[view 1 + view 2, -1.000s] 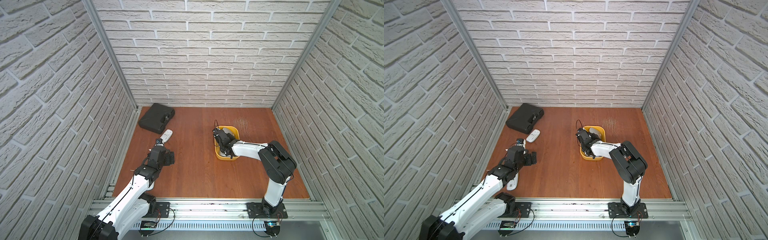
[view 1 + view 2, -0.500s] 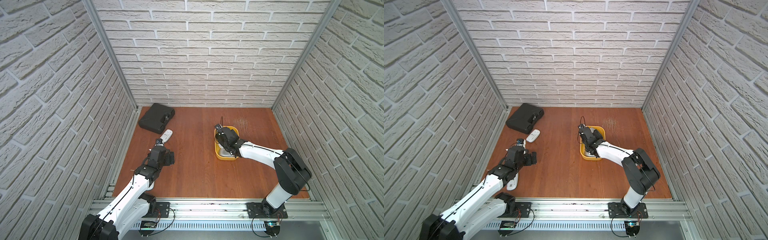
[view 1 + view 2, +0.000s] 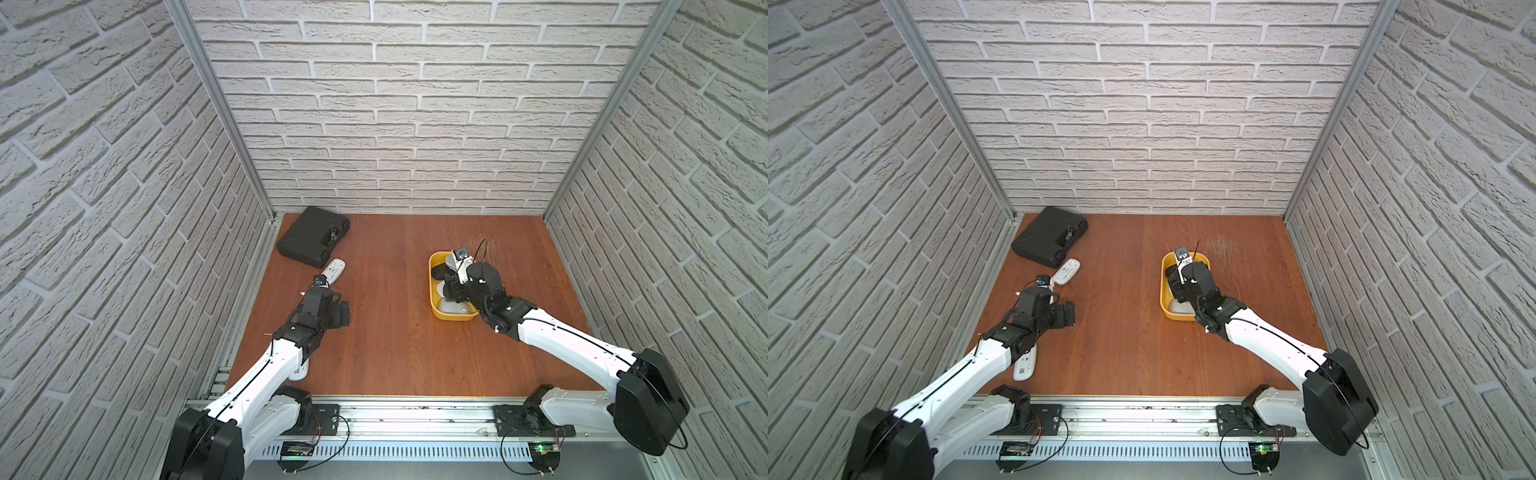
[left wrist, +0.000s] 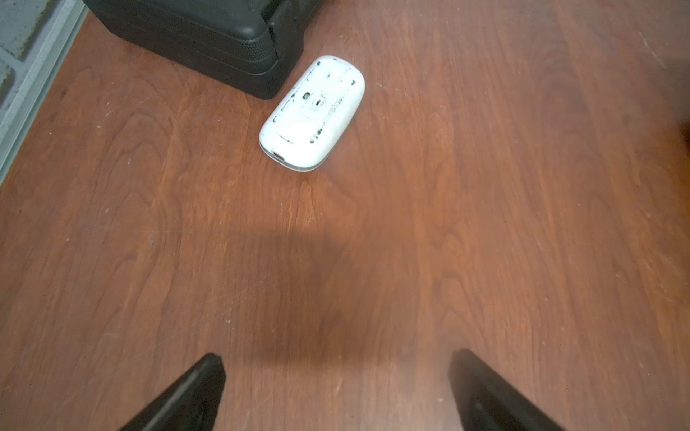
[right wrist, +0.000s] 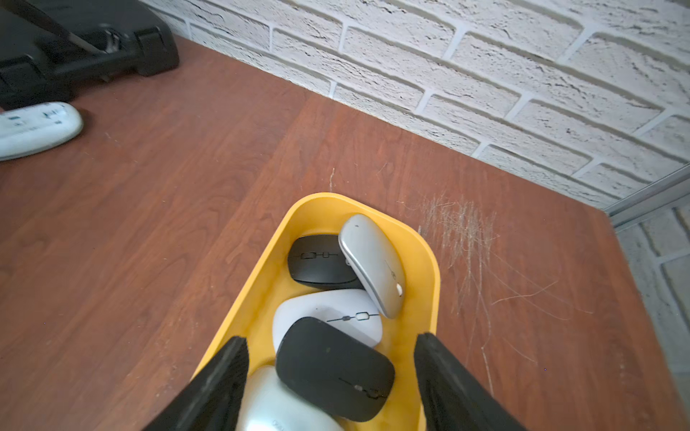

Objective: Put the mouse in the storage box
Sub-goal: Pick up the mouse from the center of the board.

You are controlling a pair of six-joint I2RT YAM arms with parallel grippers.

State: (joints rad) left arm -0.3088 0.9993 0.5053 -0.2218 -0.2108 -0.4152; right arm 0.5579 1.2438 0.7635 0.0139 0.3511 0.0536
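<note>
The yellow storage box (image 3: 432, 291) (image 3: 1163, 291) (image 5: 261, 283) stands right of centre with several mice in it. My right gripper (image 3: 451, 286) (image 5: 331, 339) hangs open over its near half. A black mouse (image 5: 334, 367) lies loose below, clear of both fingers, on top of a white mouse (image 5: 328, 309). A white mouse (image 3: 336, 269) (image 3: 1068, 271) (image 4: 313, 112) lies belly-up on the wood beside the black case. My left gripper (image 3: 343, 313) (image 4: 338, 356) stands wide open and empty, short of that mouse.
The flat black hard case (image 3: 312, 236) (image 4: 201, 37) sits in the far left corner. Another white mouse (image 3: 300, 372) (image 3: 1024, 365) lies under my left arm near the front edge. Brick walls close in three sides.
My right gripper's jaws have widened over the storage box, and that arm's elbow has swung out to the right and lower. The left arm has moved only slightly.
</note>
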